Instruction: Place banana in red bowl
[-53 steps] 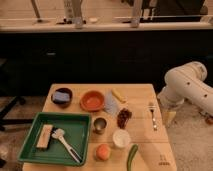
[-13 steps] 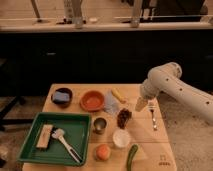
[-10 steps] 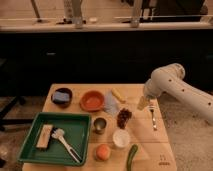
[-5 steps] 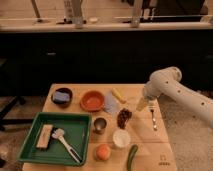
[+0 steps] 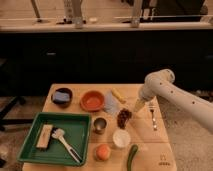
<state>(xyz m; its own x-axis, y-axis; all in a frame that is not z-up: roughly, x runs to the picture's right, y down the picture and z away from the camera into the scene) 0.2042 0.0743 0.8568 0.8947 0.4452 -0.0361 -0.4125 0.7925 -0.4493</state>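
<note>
The banana (image 5: 118, 95) is a small pale-yellow curved piece lying on the wooden table (image 5: 160, 150), just right of the red bowl (image 5: 92, 100), near the table's far edge. The red bowl is round, orange-red, and shows nothing inside. My gripper (image 5: 137, 106) hangs from the white arm (image 5: 170, 92) that reaches in from the right. It is above the table a little to the right of the banana and in front of it, apart from it.
A dark bowl with blue contents (image 5: 62, 96) stands at the far left. A green tray (image 5: 52, 137) holds a sponge and a brush. A metal cup (image 5: 99, 124), white cup (image 5: 120, 138), orange fruit (image 5: 103, 152), green cucumber piece (image 5: 132, 155), dark red cluster (image 5: 123, 117), pale bag (image 5: 110, 104) and fork (image 5: 153, 116) lie around.
The arm has swung in from the right edge of the table toward the left, bringing my gripper close to the banana. The objects on the table have not moved.
</note>
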